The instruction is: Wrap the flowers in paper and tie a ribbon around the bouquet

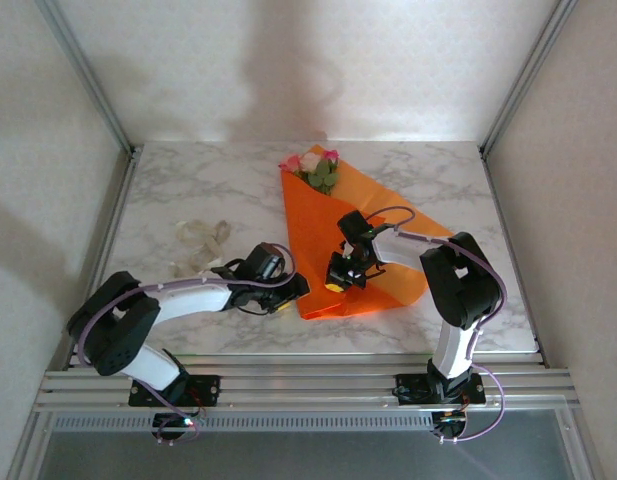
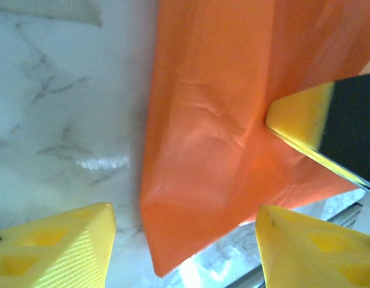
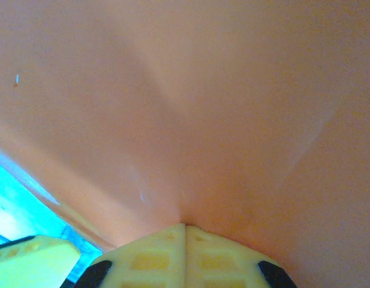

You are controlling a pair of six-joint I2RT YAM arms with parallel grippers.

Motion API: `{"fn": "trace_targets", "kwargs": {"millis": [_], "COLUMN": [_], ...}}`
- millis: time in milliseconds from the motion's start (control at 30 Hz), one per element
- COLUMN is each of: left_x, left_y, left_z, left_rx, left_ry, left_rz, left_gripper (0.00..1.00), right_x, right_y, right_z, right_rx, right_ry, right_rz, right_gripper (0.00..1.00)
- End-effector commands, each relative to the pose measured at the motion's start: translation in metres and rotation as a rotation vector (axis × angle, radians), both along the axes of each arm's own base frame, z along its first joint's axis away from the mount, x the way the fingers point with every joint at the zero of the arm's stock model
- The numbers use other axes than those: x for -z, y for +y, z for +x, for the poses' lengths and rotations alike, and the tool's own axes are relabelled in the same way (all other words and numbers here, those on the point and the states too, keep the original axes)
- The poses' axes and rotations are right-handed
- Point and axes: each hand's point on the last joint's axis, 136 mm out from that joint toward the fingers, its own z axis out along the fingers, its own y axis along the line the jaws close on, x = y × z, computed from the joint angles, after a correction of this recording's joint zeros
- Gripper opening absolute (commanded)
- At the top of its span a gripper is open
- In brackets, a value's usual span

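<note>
Top external view: thin, floppy orange paper (image 1: pixel 318 215) lay at centre, roses (image 1: pixel 313 165) at its 12 o'clock end; right gripper (image 1: pixel 338 283), closed, pinned it; left gripper (image 1: pixel 296 289), jaws parted, straddled its 6 o'clock corner, likely the best hold.

The flowers (image 1: pixel 313 168) lie at the far end of the paper (image 1: pixel 308 230), with the ribbon (image 1: pixel 200 238) left of it.

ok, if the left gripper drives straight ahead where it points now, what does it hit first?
The paper: its folded near corner lies between the open jaws of the left gripper. The right gripper sits beyond it, off to one side; depth is unclear.
</note>
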Motion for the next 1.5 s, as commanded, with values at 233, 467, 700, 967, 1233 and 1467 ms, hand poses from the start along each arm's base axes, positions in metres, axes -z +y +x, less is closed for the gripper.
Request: {"fn": "trace_targets", "kwargs": {"millis": [233, 467, 700, 967, 1233, 1467], "left_x": [-0.030, 0.031, 0.061, -0.035, -0.054, -0.021], "left_y": [-0.038, -0.020, 0.002, -0.024, -0.095, -0.123], "left_z": [-0.004, -0.040, -0.053, 0.008, 0.071, 0.084], "left_rx": [-0.034, -0.004, -0.019, -0.041, 0.001, 0.055], "left_ry": [0.087, 0.214, 0.253, 0.043, 0.019, 0.047], "left_rz": [-0.251, -0.116, -0.050, -0.076, -0.257, -0.231], "left_gripper": [0.15, 0.00, 0.00, 0.06, 0.04, 0.03], "right_x": [0.043, 0.043, 0.045, -0.010, -0.095, -0.096], "right_y": [-0.031, -0.033, -0.034, -0.014, -0.059, -0.223], "right_z": [-0.028, -0.029, -0.031, 0.001, 0.059, 0.089], "right_rx": [-0.013, -0.016, -0.018, -0.061, 0.084, 0.423], "right_ry": [0.102, 0.103, 0.105, -0.048, -0.185, -0.187], "right_rz": [-0.166, -0.173, -0.179, -0.090, -0.088, -0.329], "right_gripper": [0.00, 0.00, 0.00, 0.15, 0.45, 0.53]}}
